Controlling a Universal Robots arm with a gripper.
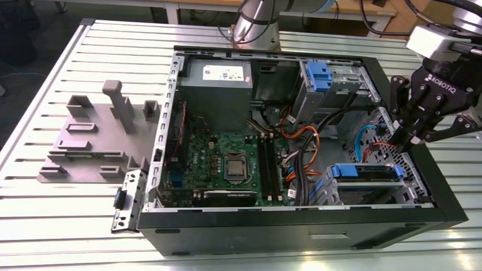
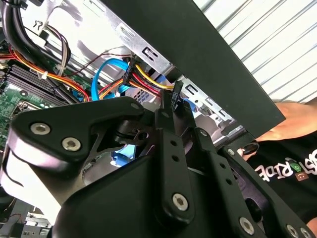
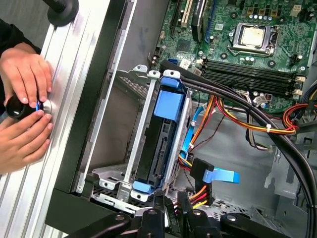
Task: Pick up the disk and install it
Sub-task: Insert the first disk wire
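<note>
A grey fixture plate (image 1: pixel 90 144) with upright posts lies on the slatted metal table (image 1: pixel 45 226), near the table's edge on the exterior view's left. Just beside it stands an open black computer case (image 1: pixel 301 226), its inside facing up. In the case a grey power-supply box (image 1: pixel 217 79) sits at the far wall, with the green motherboard (image 1: pixel 226 164) below it toward the near wall. Further toward the exterior view's right, orange and black cables (image 1: pixel 301 147) run across the middle of the case.

The disk (image 1: pixel 367 179) sits in the metal drive cage (image 1: pixel 410 195) at the case's near corner on the exterior view's right, its blue carrier rail showing on top. In the first wrist view the disk (image 3: pixel 161 134) stands on edge between the cage's silver rails.

The tool (image 1: pixel 410 144) hangs over the case wall above that cage, near the disk but apart from it. Its fingers point down with their tips close together, and it has hold of a black cable plug.

In the first wrist view, a person's two hands (image 3: pixel 25 111) rest on the table outside the case, around a small black knob (image 3: pixel 20 106).
</note>
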